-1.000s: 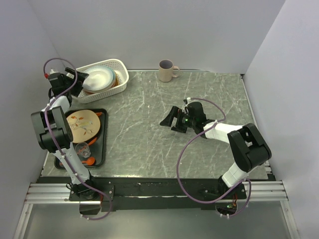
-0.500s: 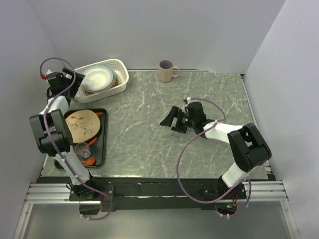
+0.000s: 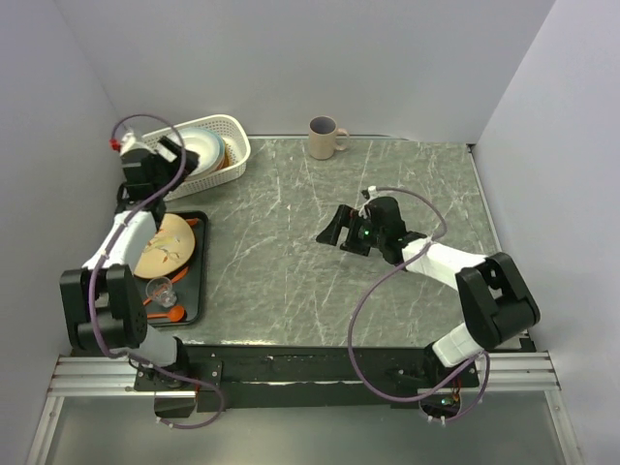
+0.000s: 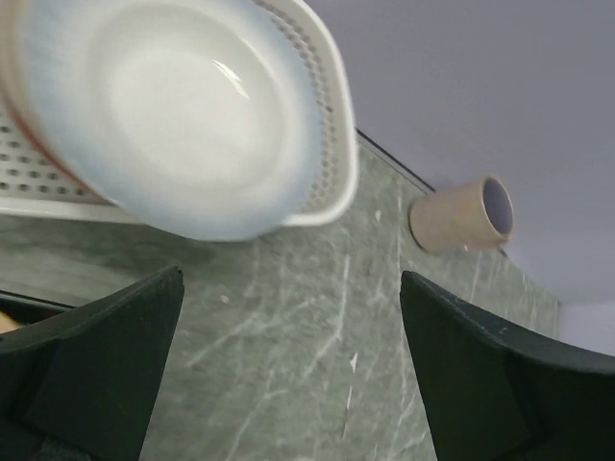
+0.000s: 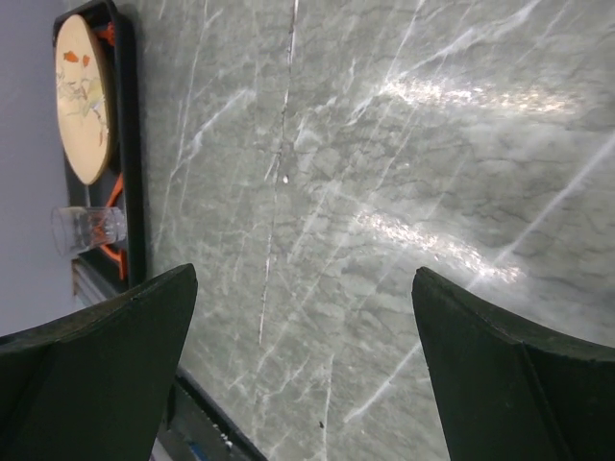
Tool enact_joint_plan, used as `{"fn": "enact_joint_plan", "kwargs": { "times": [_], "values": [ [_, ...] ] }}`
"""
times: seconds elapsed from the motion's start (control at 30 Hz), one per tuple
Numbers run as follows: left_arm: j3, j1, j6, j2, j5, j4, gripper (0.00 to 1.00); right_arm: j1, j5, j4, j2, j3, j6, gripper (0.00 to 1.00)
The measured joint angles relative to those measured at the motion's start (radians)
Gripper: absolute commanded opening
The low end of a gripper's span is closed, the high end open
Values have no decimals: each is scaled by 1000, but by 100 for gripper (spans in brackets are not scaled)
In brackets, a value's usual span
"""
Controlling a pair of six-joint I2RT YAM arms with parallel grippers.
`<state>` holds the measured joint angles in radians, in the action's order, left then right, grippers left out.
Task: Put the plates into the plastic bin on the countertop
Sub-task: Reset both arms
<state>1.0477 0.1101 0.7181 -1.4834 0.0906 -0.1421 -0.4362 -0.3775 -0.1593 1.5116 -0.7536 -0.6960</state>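
Found the left pincer (image 4: 290, 280) released, jaws spread wide with nothing between them, poised at the left side of the plastic bin (image 3: 238, 145) in the far left corner of the surface (image 3: 291, 262). Saw a pale white-blue plate (image 4: 192, 106) lying uppermost in that bin, its lower edge hiding part of the bin's near wall in the left wrist view. Made out a tan-orange plate (image 3: 226, 155) beneath it, peeking out at the right side; could not tell the number of others under them. Noted a patterned plate (image 3: 165, 245), cream with orange marks and a twig, resting outside the bin on a black tray (image 3: 197, 281) at the left edge of the surface, just nearer than the bin. Spotted a clear glass (image 3: 158, 289) on the same tray by the plate's near rim, and an orange utensil (image 3: 172, 312) lying beside the glass. Found the right pincer (image 5: 304, 277) released as well, jaws wide and empty, hanging low over bare marble near the middle of the surface, well apart from bin and tray, pointed toward the left. Saw a beige mug (image 3: 324, 138) upright at the far edge, right of the bin, touching nothing.
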Motion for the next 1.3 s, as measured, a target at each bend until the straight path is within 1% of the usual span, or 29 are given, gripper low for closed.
{"fn": "enact_joint_plan", "kwargs": {
  "times": [0.13, 0.3, 0.5, 0.63, 0.77, 0.9, 1.13, 1.3],
  "values": [
    [-31, -118, -50, 43, -38, 5, 99, 0, 66, 76, -69, 0, 48, 100],
    [-117, -241, -105, 63, -73, 17, 99, 0, 153, 161, -175, 2, 97, 100],
    [-260, -344, -136, 83, -135, 34, 99, 0, 256, 219, -303, 37, 123, 100],
    [-343, -399, -132, 130, -165, 24, 99, 0, 312, 262, -358, 64, 133, 100],
    [-407, -436, -126, 186, -175, -8, 99, 0, 366, 293, -416, 95, 137, 100],
    [-422, -455, -120, 217, -180, -27, 99, 0, 405, 312, -455, 111, 138, 100],
    [-422, -459, -119, 265, -206, -35, 99, 0, 423, 313, -454, 113, 144, 100],
    [-426, -459, -119, 295, -220, -34, 99, 0, 417, 304, -417, 112, 158, 100]
  ]
}}
